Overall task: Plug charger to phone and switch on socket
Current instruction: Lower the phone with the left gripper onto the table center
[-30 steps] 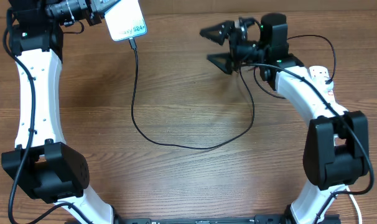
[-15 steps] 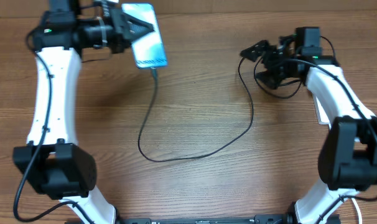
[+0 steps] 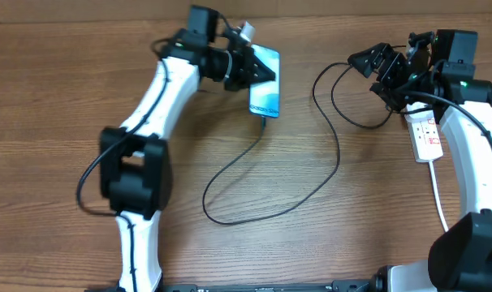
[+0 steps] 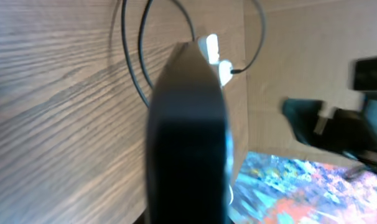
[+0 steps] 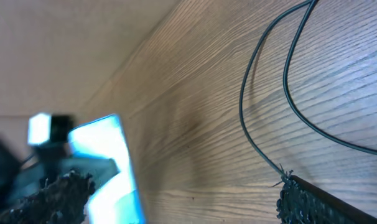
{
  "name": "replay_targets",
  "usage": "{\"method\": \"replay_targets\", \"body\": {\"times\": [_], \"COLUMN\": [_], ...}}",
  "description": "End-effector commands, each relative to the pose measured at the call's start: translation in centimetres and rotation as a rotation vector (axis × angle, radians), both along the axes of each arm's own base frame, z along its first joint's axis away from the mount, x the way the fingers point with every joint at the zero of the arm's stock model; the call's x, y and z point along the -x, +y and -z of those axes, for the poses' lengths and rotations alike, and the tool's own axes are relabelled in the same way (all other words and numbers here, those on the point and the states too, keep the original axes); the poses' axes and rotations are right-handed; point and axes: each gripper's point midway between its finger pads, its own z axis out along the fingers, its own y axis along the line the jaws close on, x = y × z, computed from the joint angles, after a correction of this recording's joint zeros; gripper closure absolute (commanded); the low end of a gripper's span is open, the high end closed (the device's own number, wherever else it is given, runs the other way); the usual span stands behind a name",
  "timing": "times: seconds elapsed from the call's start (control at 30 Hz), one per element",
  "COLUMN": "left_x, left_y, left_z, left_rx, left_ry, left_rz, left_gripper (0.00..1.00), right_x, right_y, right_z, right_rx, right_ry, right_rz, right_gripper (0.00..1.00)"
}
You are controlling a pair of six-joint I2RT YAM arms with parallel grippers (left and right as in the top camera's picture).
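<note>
My left gripper [image 3: 244, 69] is shut on the phone [image 3: 265, 81] and holds it tilted above the back middle of the table. The phone's blue screen also shows in the right wrist view [image 5: 107, 165], and its dark edge fills the left wrist view [image 4: 188, 143]. The charger cable [image 3: 254, 212] meets the phone's lower edge, loops across the table and rises toward my right gripper [image 3: 377, 71]. Its far end is hidden under that arm. My right gripper [image 5: 182, 199] is open and empty above the cable loop [image 5: 263, 118]. The white socket [image 3: 427, 134] lies just right of it.
The socket's white cord [image 3: 438, 199] runs down the right side toward the table's front. A cardboard wall [image 3: 327, 6] borders the back edge of the wooden table [image 3: 59, 122].
My left arm has swung the phone right, from the back left corner to the back middle, dragging the cable along. My right gripper has moved right, toward the socket.
</note>
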Motion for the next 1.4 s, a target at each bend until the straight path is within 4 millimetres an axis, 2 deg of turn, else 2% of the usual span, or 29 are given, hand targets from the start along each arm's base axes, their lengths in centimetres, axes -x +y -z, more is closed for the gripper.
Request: {"method": "replay_targets", "body": {"times": [0.0,0.17,0.37,0.63,0.83,1.2,1.37], "left_x": [0.8,1.1,1.1,0.7,1.5,1.3,1.5], "left_y": [-2.8,-4.8,-4.4,-4.1,-3.2,-2.7,-1.6], "left_z": [1.8,5.4,9.1,10.8,13.1,13.7,14.7], "left_rx": [0.060,0.040,-0.134,-0.231,-0.299,-0.336,-0.406], "left_ry": [0.108,0.171,0.192,0.185,0.210,0.201,0.215], "left_rz": [0.039,0.043,-0.042,-0.109,-0.134,-0.156,-0.186], "left_gripper": [0.96,0.96,0.96,0.96,0.96,0.96,0.96], "right_x": [0.5,0.9,1.1,1.4,1.4,1.4,1.4], "right_y": [-0.5,-0.4,-0.4,-0.3,-0.3,-0.3,-0.3], "right_z": [-1.2,-0.9,-0.7,-0.4,-0.5,-0.5,-0.4], "right_rx": [0.041,0.056,0.061,0.063,0.063,0.063,0.062], "right_ry": [-0.034,-0.028,-0.019,-0.007,-0.008,-0.008,-0.005], "right_rz": [-0.011,-0.032,-0.041,-0.046,-0.046,-0.046,-0.046], "right_gripper": [0.00,0.00,0.00,0.00,0.00,0.00,0.00]}}
